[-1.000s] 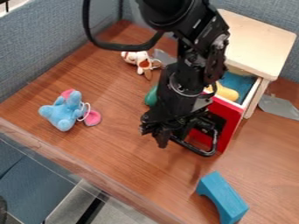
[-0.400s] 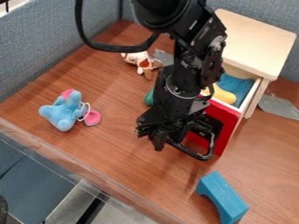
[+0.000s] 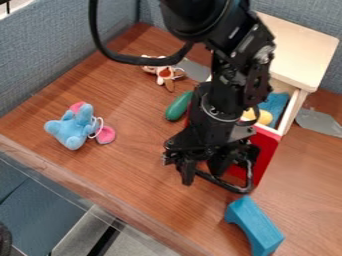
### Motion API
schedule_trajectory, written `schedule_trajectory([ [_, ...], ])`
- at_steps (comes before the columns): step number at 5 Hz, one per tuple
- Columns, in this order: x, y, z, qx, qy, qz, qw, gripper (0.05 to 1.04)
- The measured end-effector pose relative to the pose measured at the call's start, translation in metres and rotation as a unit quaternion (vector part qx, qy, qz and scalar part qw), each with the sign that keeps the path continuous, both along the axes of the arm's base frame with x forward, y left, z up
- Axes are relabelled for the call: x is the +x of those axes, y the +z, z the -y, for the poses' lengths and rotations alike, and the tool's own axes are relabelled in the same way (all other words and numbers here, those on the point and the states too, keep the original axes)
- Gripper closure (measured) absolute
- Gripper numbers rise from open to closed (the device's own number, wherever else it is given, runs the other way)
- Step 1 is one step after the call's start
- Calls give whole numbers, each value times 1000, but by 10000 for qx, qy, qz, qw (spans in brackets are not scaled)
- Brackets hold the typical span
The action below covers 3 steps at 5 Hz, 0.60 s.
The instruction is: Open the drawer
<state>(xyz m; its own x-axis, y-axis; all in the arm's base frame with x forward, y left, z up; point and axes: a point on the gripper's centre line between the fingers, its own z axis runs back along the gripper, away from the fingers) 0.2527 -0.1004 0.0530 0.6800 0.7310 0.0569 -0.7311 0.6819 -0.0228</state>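
My wood-grained counter (image 3: 133,165) meets blue-gray fabric partitions (image 3: 57,55). I have the gripper (image 3: 202,172) at the open drawer's red front (image 3: 265,152), but can't tell whether it's closed.

The brown bench (image 3: 133,165) holds a cabinet (image 3: 300,50), blue plush (image 3: 70,130), small toy (image 3: 164,73), green vegetable (image 3: 178,106), grey scraps (image 3: 319,121) (two) and blue arch (image 3: 256,223).

No readable text, labels, brands, numbers or signs on anything in the camera view
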Motion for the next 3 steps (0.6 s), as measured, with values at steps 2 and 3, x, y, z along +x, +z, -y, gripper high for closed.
schedule_trajectory([
  [2,4,46,13,-223,-470,413,9978,83],
  [3,0,78,24,-524,-1017,273,9931,84],
])
